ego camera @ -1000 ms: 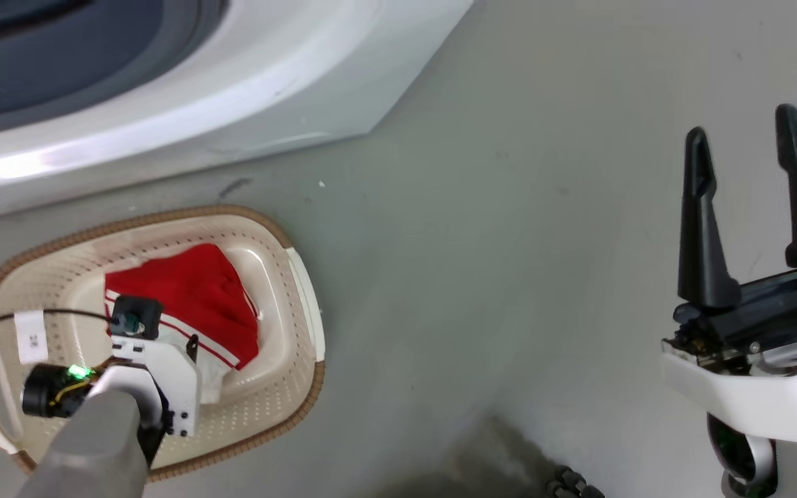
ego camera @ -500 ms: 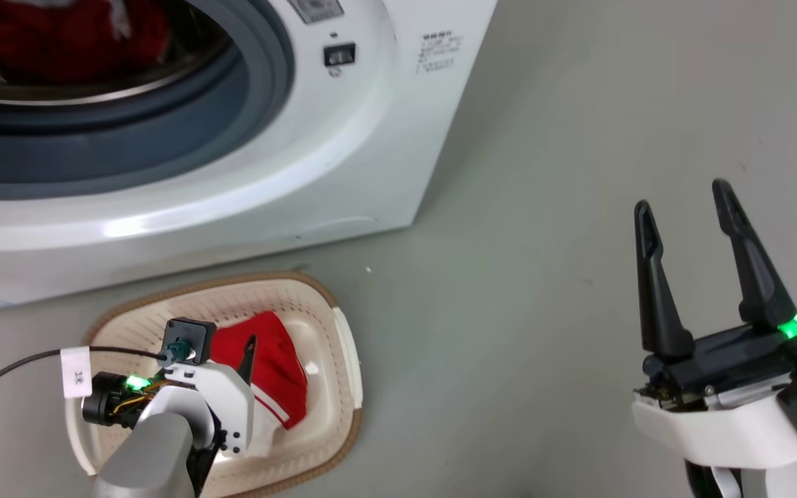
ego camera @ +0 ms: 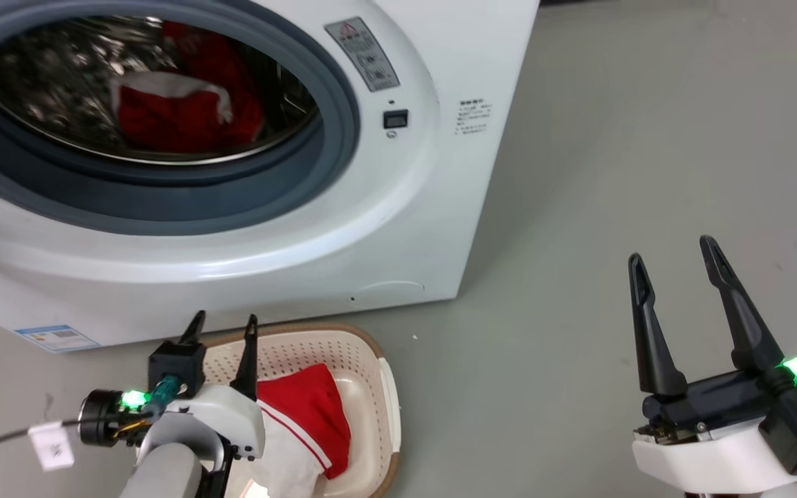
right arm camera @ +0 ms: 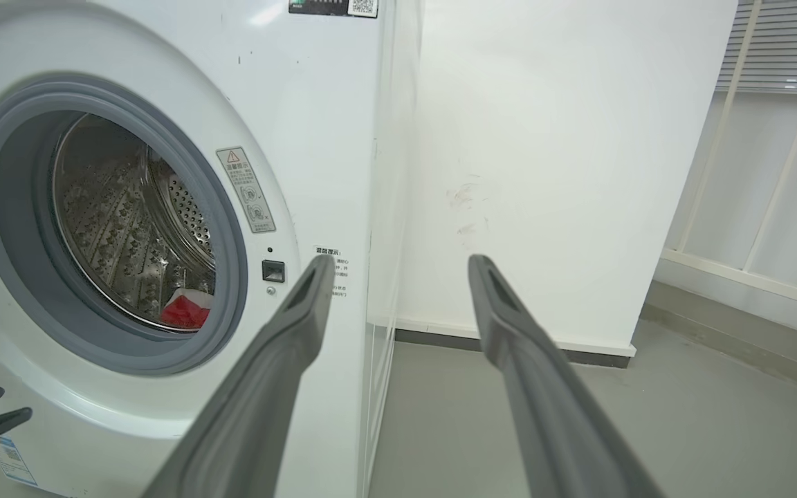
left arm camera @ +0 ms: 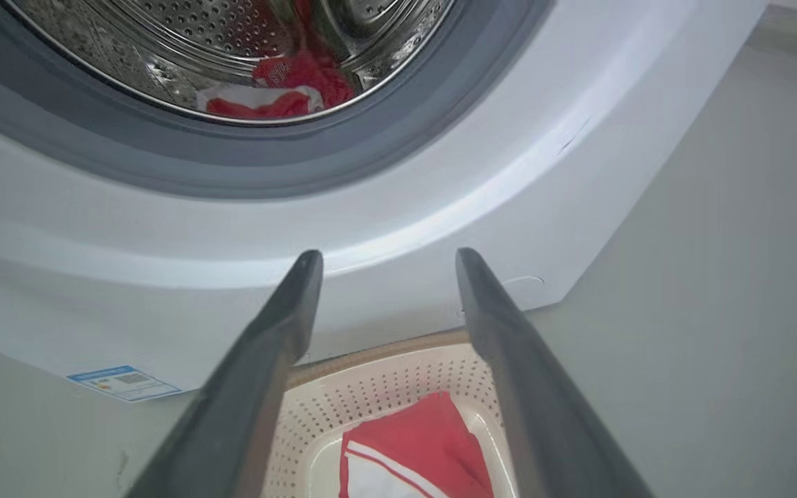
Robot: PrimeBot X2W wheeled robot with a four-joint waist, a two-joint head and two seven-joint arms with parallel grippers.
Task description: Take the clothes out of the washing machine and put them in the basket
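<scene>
Warning-triangle sticker (right arm camera: 246, 190) on washing machine (ego camera: 405, 228) front; its print, other labels illegible.

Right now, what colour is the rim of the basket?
The basket rim is brown, woven-looking; the head view shows it best.

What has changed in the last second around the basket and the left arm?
The left gripper has risen from over the red garment in the basket and swung its fingers up toward the washing machine, open and empty. The head camera tilted up, bringing the clothes left in the drum into view. Unchanged: the garment lies in the basket; the right gripper hangs open.
</scene>
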